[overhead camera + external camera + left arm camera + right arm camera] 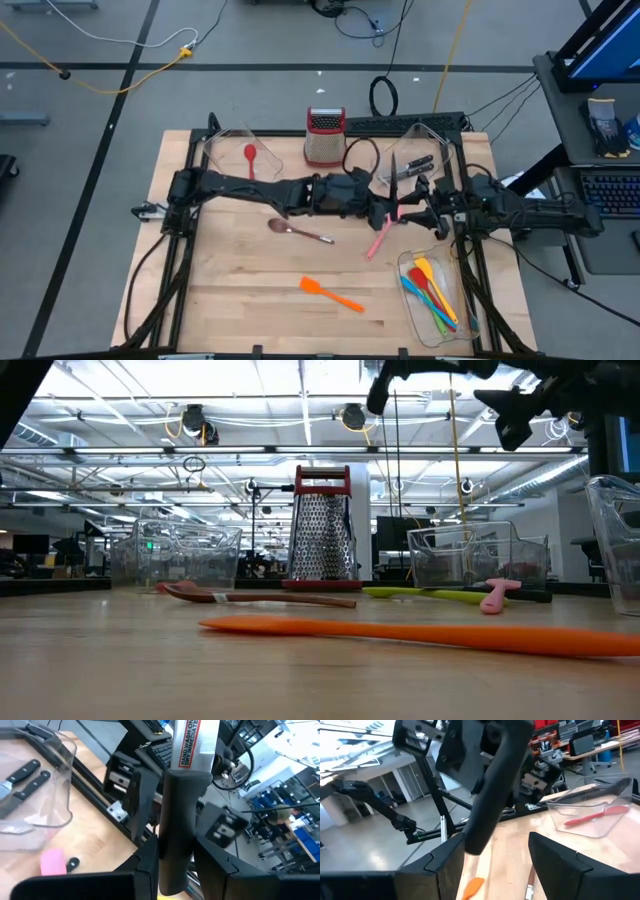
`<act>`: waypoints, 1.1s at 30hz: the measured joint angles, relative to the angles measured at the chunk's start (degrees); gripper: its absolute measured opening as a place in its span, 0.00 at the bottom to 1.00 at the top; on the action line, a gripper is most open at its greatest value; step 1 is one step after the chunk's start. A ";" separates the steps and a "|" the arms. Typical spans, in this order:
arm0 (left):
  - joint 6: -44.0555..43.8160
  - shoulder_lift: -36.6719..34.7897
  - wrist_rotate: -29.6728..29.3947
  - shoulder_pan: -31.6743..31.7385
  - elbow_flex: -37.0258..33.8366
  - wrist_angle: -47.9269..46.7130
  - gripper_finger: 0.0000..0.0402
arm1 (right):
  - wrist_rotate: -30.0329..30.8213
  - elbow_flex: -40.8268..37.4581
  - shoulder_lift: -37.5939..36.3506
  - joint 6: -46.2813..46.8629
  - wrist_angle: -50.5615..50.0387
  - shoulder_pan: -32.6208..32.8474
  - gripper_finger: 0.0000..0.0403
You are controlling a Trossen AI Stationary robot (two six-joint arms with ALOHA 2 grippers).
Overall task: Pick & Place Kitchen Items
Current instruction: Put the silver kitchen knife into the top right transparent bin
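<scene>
Knife (182,810), black-handled with a stickered steel blade, was clamped by its handle in the left gripper (180,870), jaws narrow around it, raised over the table's right-centre. The right gripper (490,865) sat close by, jaws wide and empty, with the handle's free end passing between its fingers (560,862). It looked light, rigid and smooth, with a sharp blade, so the bare handle seemed the place to grip. Nearby, a clear bin (67,760) held two more knives (30,780). A pink peeler (380,238) lay below.
</scene>
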 joint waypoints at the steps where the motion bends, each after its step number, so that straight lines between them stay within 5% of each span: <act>1: 0.45 0.00 0.61 0.45 0.00 0.00 0.23 | 0.05 0.00 0.33 -0.40 0.00 0.00 0.54; 9: 1.00 0.00 7.06 2.85 0.00 0.00 0.23 | 0.23 0.00 1.38 2.55 0.00 0.00 0.65; 20: 1.93 0.02 7.43 2.59 0.02 -0.55 0.23 | 1.45 0.00 1.59 9.22 4.54 0.00 0.79; 33: 1.83 0.04 6.91 1.37 0.04 -0.46 0.23 | -0.31 0.00 11.58 13.41 13.90 0.00 0.86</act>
